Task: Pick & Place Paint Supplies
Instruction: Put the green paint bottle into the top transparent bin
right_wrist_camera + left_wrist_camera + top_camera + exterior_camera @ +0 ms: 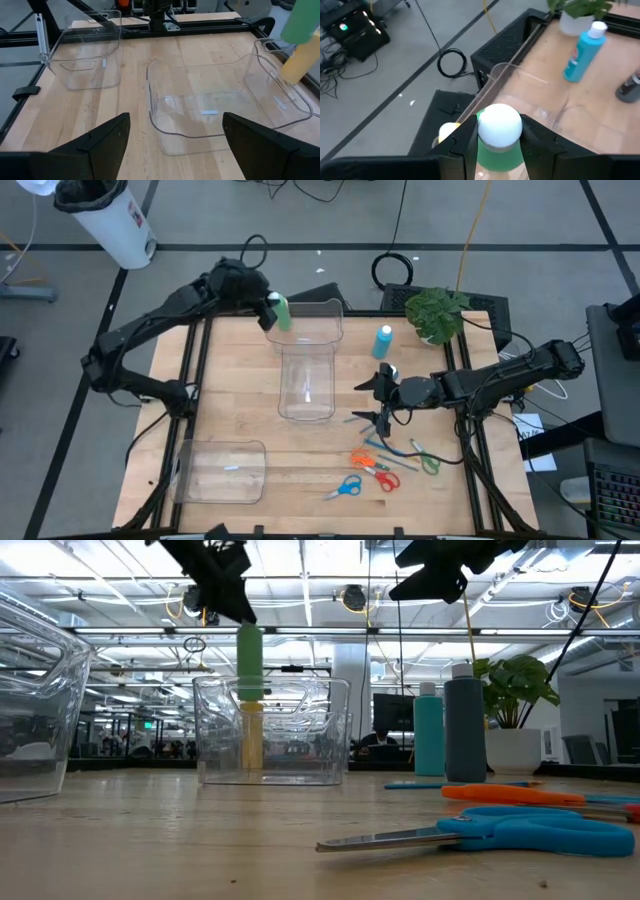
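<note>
Above the far rim of the clear bin [308,370], the left gripper [270,310] holds the green bottle [283,313] clear of the bench [230,395], its jaws clenched on the bottle just under the white cap. A yellow bottle [250,735] stands in the bin directly below it. The right gripper [380,395] hovers near the bin's right side with its jaws released and nothing between them. The light blue bottle [383,342] and grey-blue bottle [388,373] stand on the bench nearby, with brushes [395,448] and scissors [343,488] lying nearer the front.
</note>
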You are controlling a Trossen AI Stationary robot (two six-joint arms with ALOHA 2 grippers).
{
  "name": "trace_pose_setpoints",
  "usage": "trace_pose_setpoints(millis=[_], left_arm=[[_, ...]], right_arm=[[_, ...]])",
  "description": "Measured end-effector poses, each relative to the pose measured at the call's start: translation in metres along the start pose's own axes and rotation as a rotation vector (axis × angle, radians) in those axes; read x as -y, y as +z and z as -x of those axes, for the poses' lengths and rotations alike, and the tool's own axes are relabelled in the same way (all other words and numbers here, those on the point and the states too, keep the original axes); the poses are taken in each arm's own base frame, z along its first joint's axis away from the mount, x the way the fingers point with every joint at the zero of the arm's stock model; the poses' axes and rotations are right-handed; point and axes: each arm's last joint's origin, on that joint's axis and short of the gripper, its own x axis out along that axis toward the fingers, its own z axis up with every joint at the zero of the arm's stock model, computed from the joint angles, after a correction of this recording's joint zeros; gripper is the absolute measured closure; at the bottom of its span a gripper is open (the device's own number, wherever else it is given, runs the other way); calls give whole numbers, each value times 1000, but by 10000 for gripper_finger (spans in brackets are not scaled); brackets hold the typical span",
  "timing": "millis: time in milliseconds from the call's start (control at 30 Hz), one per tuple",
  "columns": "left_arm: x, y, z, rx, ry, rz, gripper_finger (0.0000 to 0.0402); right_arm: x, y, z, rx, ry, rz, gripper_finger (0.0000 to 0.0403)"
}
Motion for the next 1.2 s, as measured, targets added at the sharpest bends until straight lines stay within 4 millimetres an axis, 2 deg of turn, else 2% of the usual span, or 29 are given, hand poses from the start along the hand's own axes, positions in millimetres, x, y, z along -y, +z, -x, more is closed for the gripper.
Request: trace_pose_setpoints(millis=[267, 967, 1200], left_arm=[[-18, -31, -22, -58, -15, 67, 280], [-10, -72, -49, -113, -30, 83, 280], [-9, -79, -53, -104, -31, 85, 280]], right_arm=[[0, 0, 0, 0, 0, 0, 92], [0, 0, 0, 0, 1, 0, 92], [0, 0, 0, 1, 1, 0, 92]])
